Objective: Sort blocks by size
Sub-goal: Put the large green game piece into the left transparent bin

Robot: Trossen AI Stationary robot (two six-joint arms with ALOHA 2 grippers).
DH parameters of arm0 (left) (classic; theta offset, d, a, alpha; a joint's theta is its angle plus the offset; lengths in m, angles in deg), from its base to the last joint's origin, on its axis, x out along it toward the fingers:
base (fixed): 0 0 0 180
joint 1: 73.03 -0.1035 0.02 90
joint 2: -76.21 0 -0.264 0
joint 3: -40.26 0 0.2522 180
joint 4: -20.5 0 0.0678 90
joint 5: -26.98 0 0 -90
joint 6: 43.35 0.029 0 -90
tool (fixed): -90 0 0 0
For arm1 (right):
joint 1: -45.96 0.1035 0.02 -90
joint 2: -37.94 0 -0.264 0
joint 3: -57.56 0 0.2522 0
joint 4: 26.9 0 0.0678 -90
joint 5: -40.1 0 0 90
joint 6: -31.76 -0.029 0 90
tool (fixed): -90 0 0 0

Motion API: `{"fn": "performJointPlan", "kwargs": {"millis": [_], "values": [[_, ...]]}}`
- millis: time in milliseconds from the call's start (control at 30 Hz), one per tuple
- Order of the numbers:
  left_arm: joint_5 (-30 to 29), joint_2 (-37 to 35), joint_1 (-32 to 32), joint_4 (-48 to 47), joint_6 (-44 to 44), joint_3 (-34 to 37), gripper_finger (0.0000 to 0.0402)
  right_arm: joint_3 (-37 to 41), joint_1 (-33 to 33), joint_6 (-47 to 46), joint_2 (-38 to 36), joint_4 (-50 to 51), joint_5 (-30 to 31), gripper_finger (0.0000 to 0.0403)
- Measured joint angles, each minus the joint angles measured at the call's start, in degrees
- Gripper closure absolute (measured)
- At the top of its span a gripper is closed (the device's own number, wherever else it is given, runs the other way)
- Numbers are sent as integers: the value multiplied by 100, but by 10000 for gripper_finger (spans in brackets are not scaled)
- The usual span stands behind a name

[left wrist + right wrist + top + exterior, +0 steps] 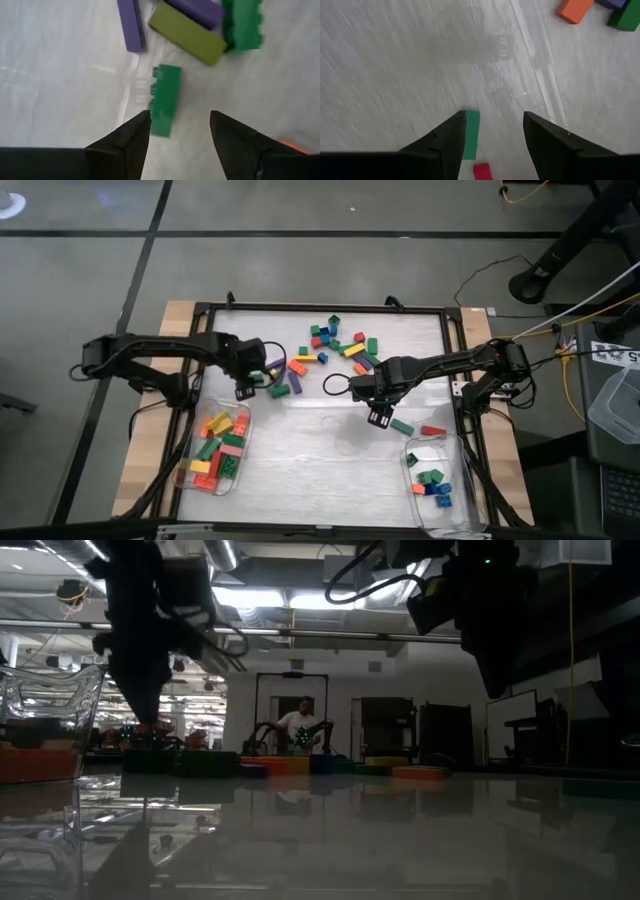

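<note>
Left tool (179, 131) open beside green brick (165, 98); other blocks close by.

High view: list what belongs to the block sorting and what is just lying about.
Job:
- loose blocks mid-table
- left tub, larger blocks
- right tub, smaller blocks
- left claw and right claw, both open

Lying about:
- cables on the floor
- clear container off the table

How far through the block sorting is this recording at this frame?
Partly done. The left tub holds about a dozen blocks, the right tub a handful. In hand: nothing gripped; the left gripper is open above a green block, the right gripper open beside a green block and a red block. Left: the central pile.
</note>
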Motion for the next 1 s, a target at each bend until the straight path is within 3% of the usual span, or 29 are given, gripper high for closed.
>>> {"fn": "performJointPlan", "kwargs": {"millis": [300,600,733,900,1000], "values": [[96,177,-424,981,417,513,208,0,0,2,-2,-35,0,205],[94,872,-494,1328,464,656,209,-2,0,2,-6,-90,0,205],[112,1120,-494,1558,648,654,245,-2,0,1,-7,-70,-83,205],[114,1079,-479,1407,744,621,329,-2,48,2,-7,-72,-114,205],[63,966,-472,982,567,378,329,-2,118,0,-7,-73,-103,205]]}}
